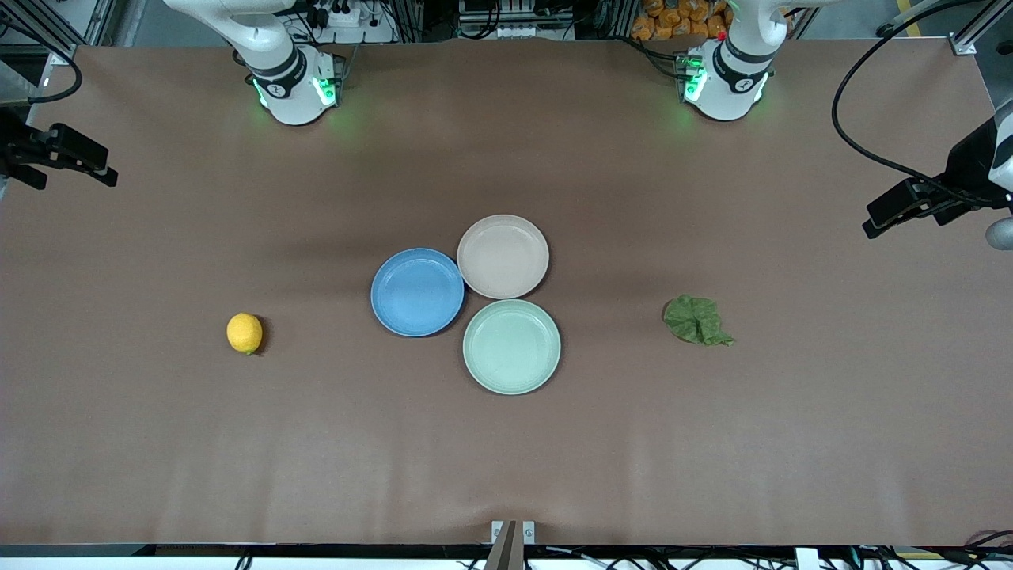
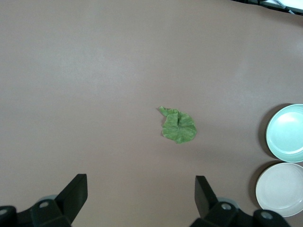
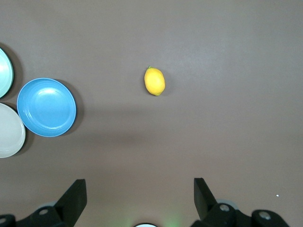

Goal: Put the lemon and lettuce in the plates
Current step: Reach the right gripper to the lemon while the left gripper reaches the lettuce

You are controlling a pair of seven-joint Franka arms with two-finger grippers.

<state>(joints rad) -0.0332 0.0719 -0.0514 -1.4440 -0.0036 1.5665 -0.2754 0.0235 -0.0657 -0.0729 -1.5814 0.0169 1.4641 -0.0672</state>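
One smooth yellow lemon [image 1: 244,333] and one wrinkly green lettuce [image 1: 696,321] lie unplated.

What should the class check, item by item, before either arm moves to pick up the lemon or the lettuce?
1. Lemon free on table, toward the right arm's end: ok.
2. Lettuce free on table, toward the left arm's end: ok.
3. Blue plate bare: ok.
4. Beige-pink plate bare: ok.
5. Left gripper fingers open: ok.
6. Right gripper fingers open: ok.
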